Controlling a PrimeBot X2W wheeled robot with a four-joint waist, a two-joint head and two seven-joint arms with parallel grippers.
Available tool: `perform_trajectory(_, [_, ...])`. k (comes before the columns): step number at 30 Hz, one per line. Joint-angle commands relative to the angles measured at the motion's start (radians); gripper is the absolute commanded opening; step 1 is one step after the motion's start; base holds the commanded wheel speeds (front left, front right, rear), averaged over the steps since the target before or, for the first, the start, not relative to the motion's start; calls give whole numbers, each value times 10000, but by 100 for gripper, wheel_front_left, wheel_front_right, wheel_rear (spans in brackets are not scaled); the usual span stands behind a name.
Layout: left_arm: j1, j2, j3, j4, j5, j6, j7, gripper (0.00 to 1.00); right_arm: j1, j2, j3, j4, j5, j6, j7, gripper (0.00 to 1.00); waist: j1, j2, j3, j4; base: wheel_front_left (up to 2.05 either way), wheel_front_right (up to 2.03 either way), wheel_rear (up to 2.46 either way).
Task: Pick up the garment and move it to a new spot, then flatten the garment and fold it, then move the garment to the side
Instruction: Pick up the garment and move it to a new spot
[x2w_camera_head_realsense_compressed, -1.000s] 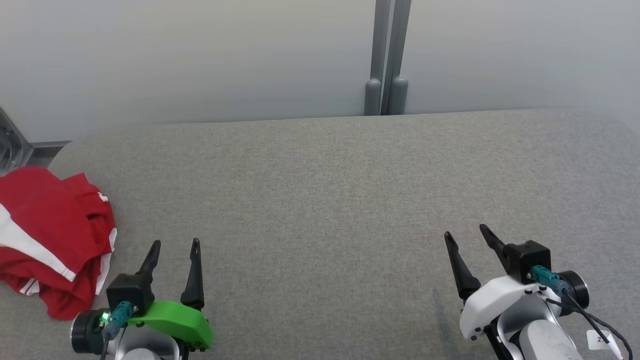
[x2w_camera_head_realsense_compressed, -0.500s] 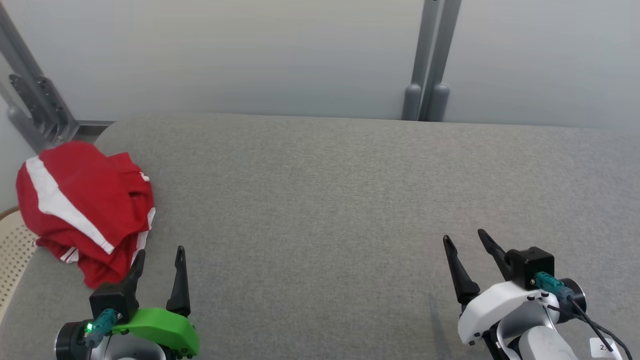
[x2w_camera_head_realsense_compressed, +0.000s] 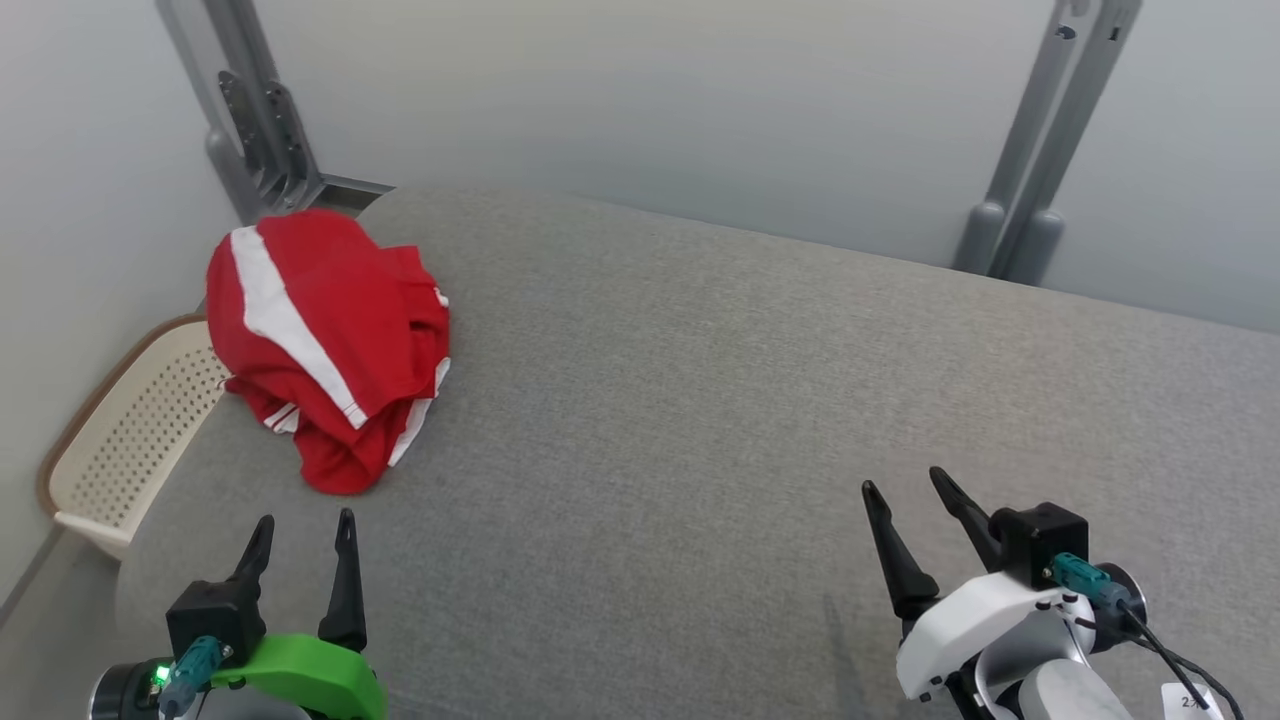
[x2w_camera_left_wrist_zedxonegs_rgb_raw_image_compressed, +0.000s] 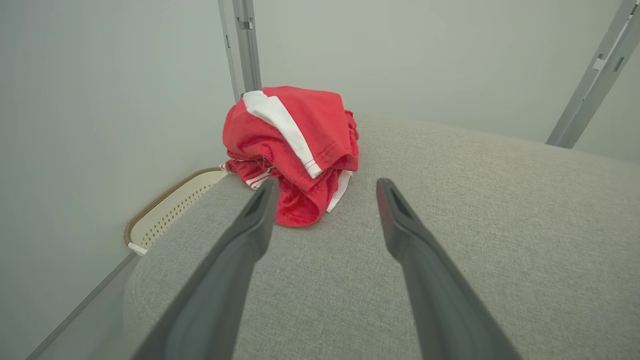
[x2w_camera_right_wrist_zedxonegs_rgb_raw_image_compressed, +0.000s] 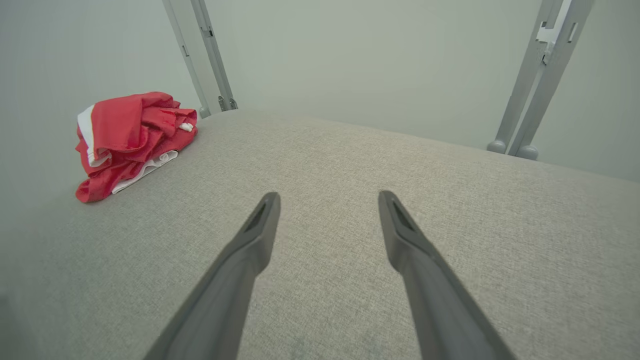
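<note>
Garment (x2w_camera_head_realsense_compressed: 328, 335), red with white striping, is seen bunched in a heap at the far left corner of the grey cloth-covered table (x2w_camera_head_realsense_compressed: 720, 400), close to its rounded edge. In the head view the long axis of the heap is laid from the far corner toward the robot, leaning slightly rightward as it comes nearer. The broad, rounded end is turned toward the grey metal post (x2w_camera_head_realsense_compressed: 255, 130), and the narrower red end is pointed toward the left gripper (x2w_camera_head_realsense_compressed: 304, 520). A wide white band is carried diagonally across the top fold, roughly along that same axis, and thinner white stripes are shown at the lower hems. A small white patch can be made out on the right side of the heap; whether anything is printed on it cannot be told.

A cream perforated basket (x2w_camera_head_realsense_compressed: 130, 430) is placed beside the table, just left of the garment.

The left gripper is held above the table, short of the garment, with its fingers spread apart and nothing between them. The right gripper (x2w_camera_head_realsense_compressed: 903, 482) is likewise spread and empty, well apart from the garment. A white tag (x2w_camera_head_realsense_compressed: 1190, 700) is fixed near the right arm; a "2" can be read, the rest being cut off.
</note>
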Motion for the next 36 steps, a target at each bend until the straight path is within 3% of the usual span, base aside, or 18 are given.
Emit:
perform_trajectory(1, [121,65,20,-53,-37,55,-3,100,-44,-21,37,37,50,1,-65,100,0,0,61,582,0,0,0])
perform_trajectory(14, [123,131,105,-324,25,266,-387,100,-204,-25,425,309,285,1,-231,100,0,0,53,1277,0,0,0])
perform_trajectory(19, [-369,-150,245,-251,-652,-195,-452,100,-184,-26,321,262,220,1,-224,100,0,0,148,1423,0,0,0])
perform_trajectory(22, [-1175,-147,91,379,-988,-564,339,100,-168,-24,191,126,114,1,-98,100,0,0,347,1508,0,0,0])
perform_trajectory(25, [-2393,-211,-68,1139,-1084,-530,1385,100,-288,-32,163,-101,-80,1,109,100,0,0,743,1442,0,0,0])
perform_trajectory(36, [-6563,232,-240,3483,-1429,-1021,4396,100,-1079,-692,710,-1317,-436,1,1203,100,0,0,2775,412,0,0,0])
